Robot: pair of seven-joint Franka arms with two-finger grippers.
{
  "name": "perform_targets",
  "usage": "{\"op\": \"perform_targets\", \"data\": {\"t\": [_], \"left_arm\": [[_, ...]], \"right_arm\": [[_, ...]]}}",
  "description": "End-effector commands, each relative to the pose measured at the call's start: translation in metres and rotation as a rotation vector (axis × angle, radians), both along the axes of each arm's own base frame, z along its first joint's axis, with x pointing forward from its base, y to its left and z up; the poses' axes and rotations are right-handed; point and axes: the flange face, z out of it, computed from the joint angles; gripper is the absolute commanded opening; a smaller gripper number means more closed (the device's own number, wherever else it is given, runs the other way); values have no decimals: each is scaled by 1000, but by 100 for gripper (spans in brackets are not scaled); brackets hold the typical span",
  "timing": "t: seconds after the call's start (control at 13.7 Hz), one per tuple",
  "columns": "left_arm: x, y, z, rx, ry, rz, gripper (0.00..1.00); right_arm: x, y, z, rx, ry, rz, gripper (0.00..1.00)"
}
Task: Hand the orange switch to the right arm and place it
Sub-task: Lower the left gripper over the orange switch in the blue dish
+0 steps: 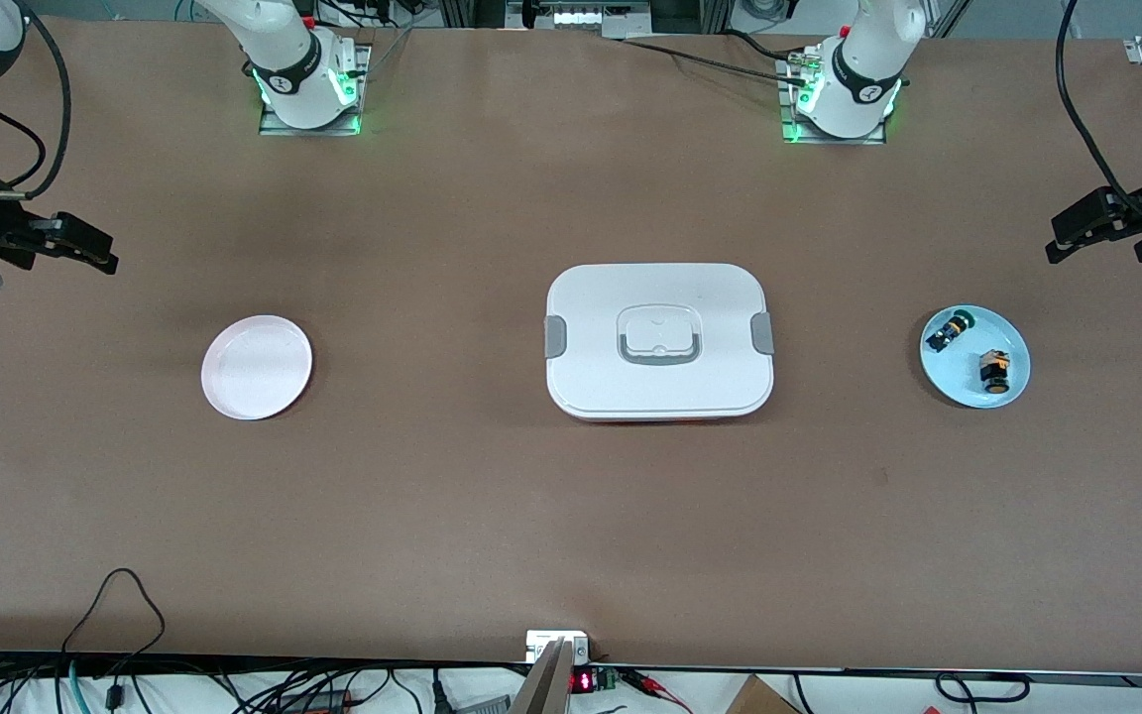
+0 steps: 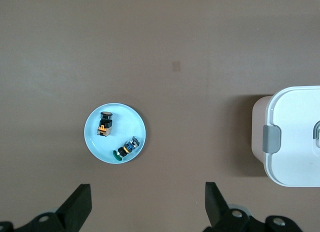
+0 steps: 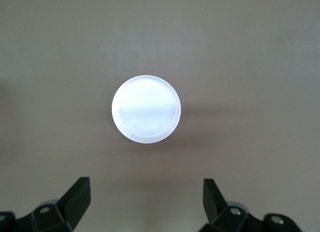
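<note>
The orange switch [image 1: 995, 370] lies on its side on the light blue plate [image 1: 1012, 339] toward the left arm's end of the surface [image 1: 492, 496], nearer the front camera than the green-capped switch [image 1: 949, 329] that shares the plate; the two switches lie apart. In the left wrist view the orange switch [image 2: 104, 125] and the green-capped switch [image 2: 128, 147] are small, and fine detail of their bodies is hard to make out. Both arms are cut off by the frame edges in the front view, with only base, part of the wrist and pincer showing. The left pincer [image 1: 1101, 233] hangs in the air above the bare surface at the left arm's end, not over the blue plate; its fingers [image 2: 80, 204] stand wide apart and hold nothing. The right pincer [image 1: 70, 246] hangs above the bare surface at the right arm's end, its fingers [image 3: 77, 194] likewise spread wide and empty. A white plate [image 1: 257, 367] lies toward the right arm's end. A closed white lidded container [image 1: 658, 340] with grey side latches sits mid-surface between the two plates; the left wrist view cuts it off at the edge.
</note>
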Motion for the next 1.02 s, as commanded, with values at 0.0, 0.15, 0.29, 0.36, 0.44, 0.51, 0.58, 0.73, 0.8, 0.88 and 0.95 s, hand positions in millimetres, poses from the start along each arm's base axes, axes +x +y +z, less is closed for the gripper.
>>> {"op": "perform_targets", "data": {"t": [0.0, 0.15, 0.29, 0.36, 0.44, 0.51, 0.58, 0.73, 0.8, 0.88, 0.95], "left_arm": [[3, -4, 8, -21, 1, -2, 100], [3, -4, 9, -21, 0, 2, 100], [3, -4, 7, -20, 3, -2, 100], [3, -4, 4, -20, 9, -11, 100], [3, -3, -2, -23, 21, -13, 100], [6, -4, -10, -24, 38, -16, 100], [7, 0, -21, -26, 58, -47, 100], [16, 12, -53, -30, 106, -225, 100], [21, 21, -71, -34, 120, -289, 100], [23, 29, -91, -42, 147, -339, 100], [28, 40, -111, -38, 170, -384, 100]], "right_arm": [[2, 1, 5, 8, 4, 22, 100], [2, 0, 5, 8, 4, 21, 100], [3, 1, 2, 6, 9, 24, 100], [3, 2, 2, 6, 9, 27, 100], [3, 2, 2, 6, 9, 27, 100], [3, 2, 2, 6, 9, 26, 100], [3, 2, 2, 6, 9, 24, 100], [3, 2, 2, 6, 9, 24, 100], [3, 2, 3, 6, 7, 22, 100], [3, 1, 5, 6, 2, 21, 100], [4, 1, 7, 7, -1, 22, 100]]}}
